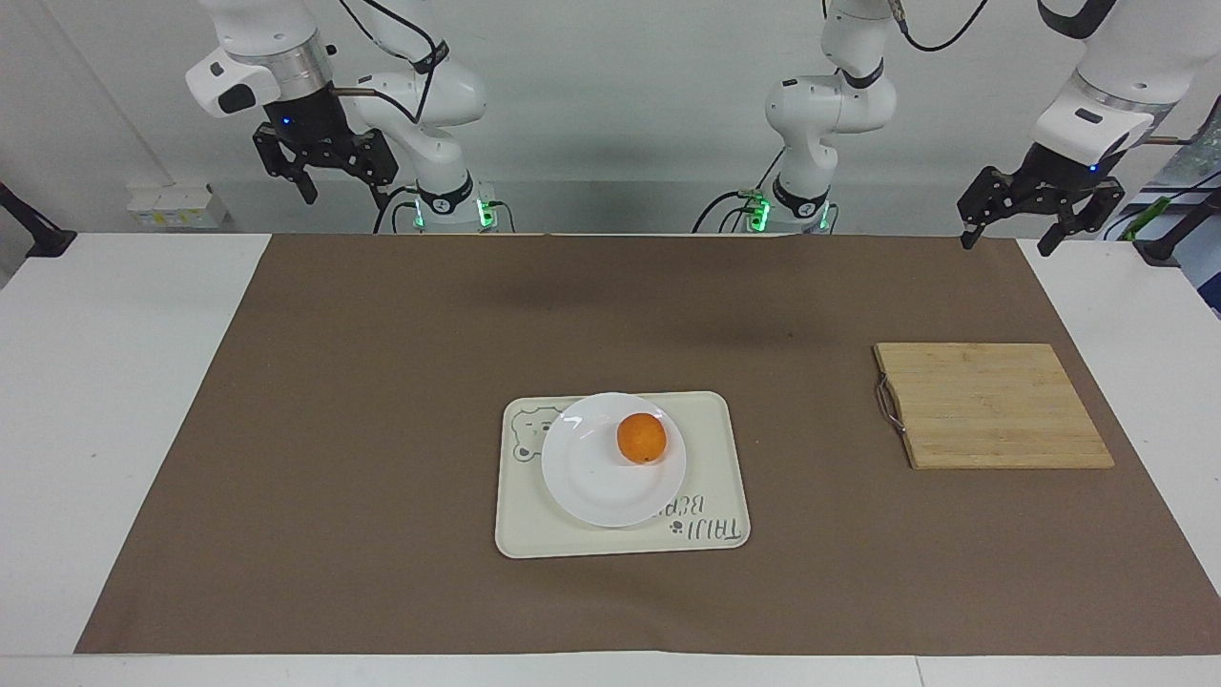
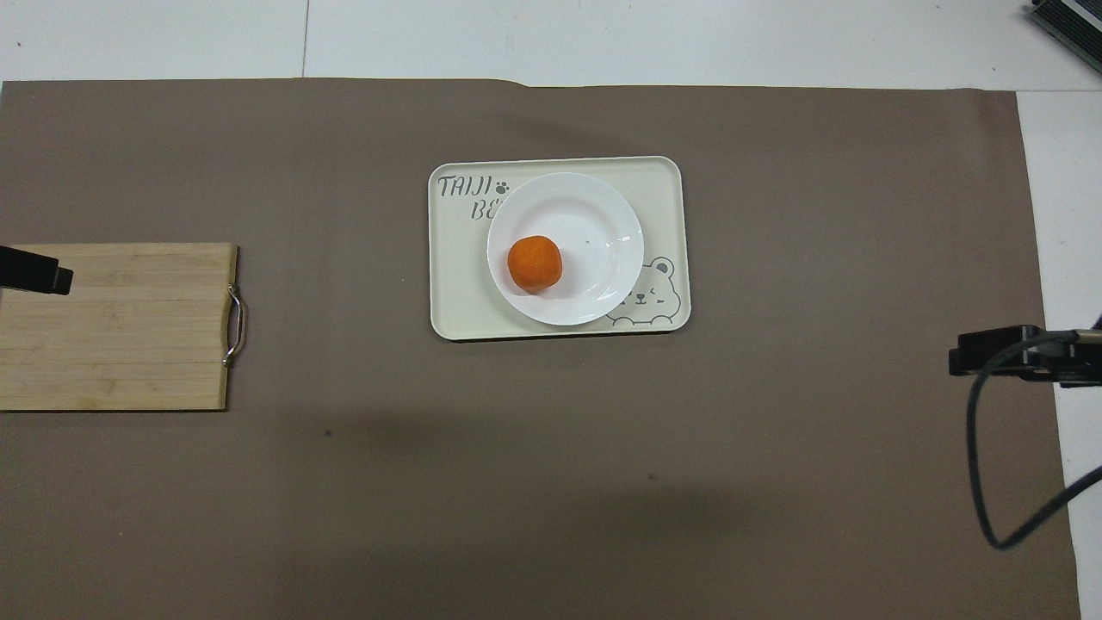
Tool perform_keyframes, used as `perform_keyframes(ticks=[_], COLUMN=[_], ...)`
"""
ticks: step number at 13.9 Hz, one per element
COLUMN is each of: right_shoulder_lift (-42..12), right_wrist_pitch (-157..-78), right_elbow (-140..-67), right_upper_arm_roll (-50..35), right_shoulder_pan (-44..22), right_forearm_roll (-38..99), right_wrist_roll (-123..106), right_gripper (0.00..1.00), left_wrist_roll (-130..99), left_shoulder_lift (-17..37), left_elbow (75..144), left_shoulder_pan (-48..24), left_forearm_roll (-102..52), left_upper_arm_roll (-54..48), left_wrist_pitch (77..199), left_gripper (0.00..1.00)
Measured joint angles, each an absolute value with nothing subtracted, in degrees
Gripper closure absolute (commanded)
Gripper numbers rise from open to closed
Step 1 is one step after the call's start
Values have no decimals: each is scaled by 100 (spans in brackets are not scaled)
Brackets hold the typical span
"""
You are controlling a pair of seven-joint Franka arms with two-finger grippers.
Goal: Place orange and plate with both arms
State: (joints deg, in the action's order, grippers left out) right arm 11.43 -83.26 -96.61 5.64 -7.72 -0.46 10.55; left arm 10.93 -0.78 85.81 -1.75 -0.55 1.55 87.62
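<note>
white arms, two: left claw (image 1: 1013,238) hangs over the counter's edge, fingers apart; right claw (image 1: 326,182) is raised, fingers apart, empty. one wooden board (image 1: 992,405), then one orange (image 1: 641,438) on one plate (image 1: 591,477), on one tray (image 1: 711,448).

The cream tray (image 2: 663,181) carries dark lettering in one corner: "TAIJI" followed by a paw-print mark, and beneath it a second word starting "BE" (the plate (image 2: 603,215) covers the rest, so it possibly reads "BEAR").
</note>
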Motion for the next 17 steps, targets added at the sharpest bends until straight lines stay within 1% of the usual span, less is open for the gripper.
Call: perform_keyframes(ticks=[4, 7, 11, 17], right_shoulder_lift=[1129, 940, 798, 779], right_wrist_pitch=[-8274, -8290, -8299, -8502], right_elbow=[-9670, -9477, -9323, -9303], right_upper_arm_roll=[671, 658, 326, 253], right_shoulder_pan=[-707, -630, -52, -23], right_forearm_roll=[-45, -45, -42, -125], right_wrist_roll=[1029, 1022, 875, 708], right_gripper=[0, 0, 0, 0], left_wrist_roll=[1093, 1093, 1093, 1093], left_shoulder_lift=[-78, -78, -78, -78], left_elbow=[8581, 8581, 8581, 8581], left_shoulder_pan=[-175, -175, -175, -175], left_forearm_roll=[-55, -55, -55, -55], left_upper_arm_roll=[155, 155, 155, 155], left_wrist_pitch=[8762, 8762, 8762, 8762], left_gripper=[0, 0, 0, 0])
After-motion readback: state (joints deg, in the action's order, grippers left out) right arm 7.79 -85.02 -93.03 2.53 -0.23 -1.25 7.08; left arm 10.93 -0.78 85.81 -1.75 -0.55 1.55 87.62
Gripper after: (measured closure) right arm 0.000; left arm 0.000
